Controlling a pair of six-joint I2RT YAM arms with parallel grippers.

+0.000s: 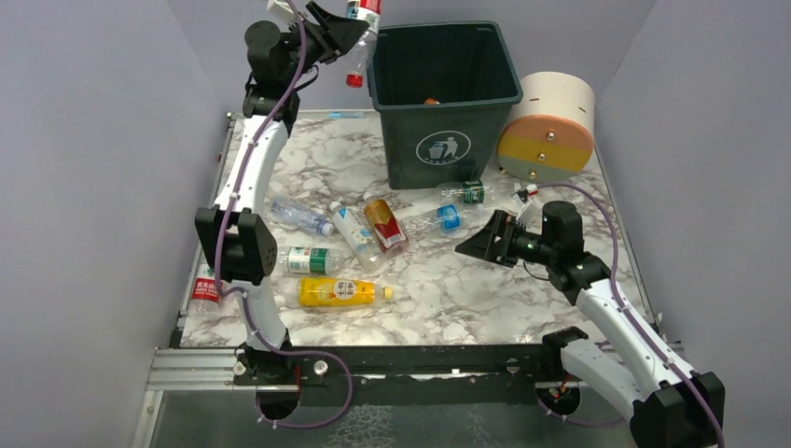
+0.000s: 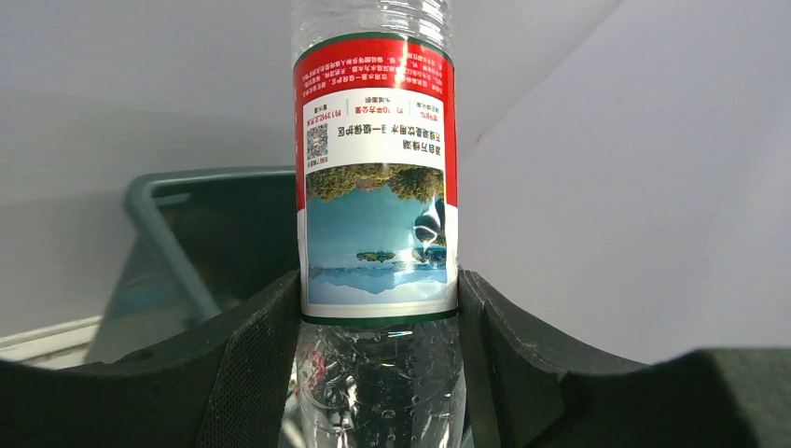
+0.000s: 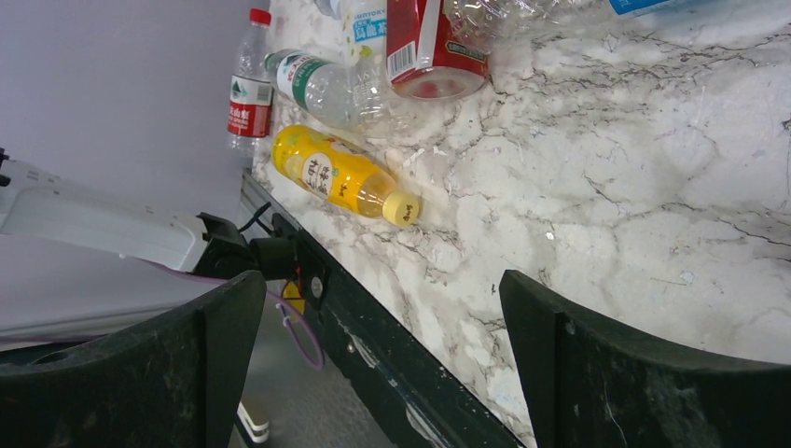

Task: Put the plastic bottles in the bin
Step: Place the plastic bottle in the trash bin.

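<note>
Hanging cap-down at the top edge of the overhead view, a clear red-labelled bottle is clamped in the left gripper, just left of the dark green bin. The frame cuts off its upper end. In the left wrist view the same bottle fills the centre between the black fingers, label upside down and both ends out of frame, with the bin's rim behind at left. A small orange thing shows inside the bin, too small to identify. At right of centre the right gripper sits low over the marble table, fingers apart and holding nothing. The other bottles lie mid-table, among them a yellow bottle and a red-and-gold bottle. In the right wrist view several are cut off along the top edge.
</note>
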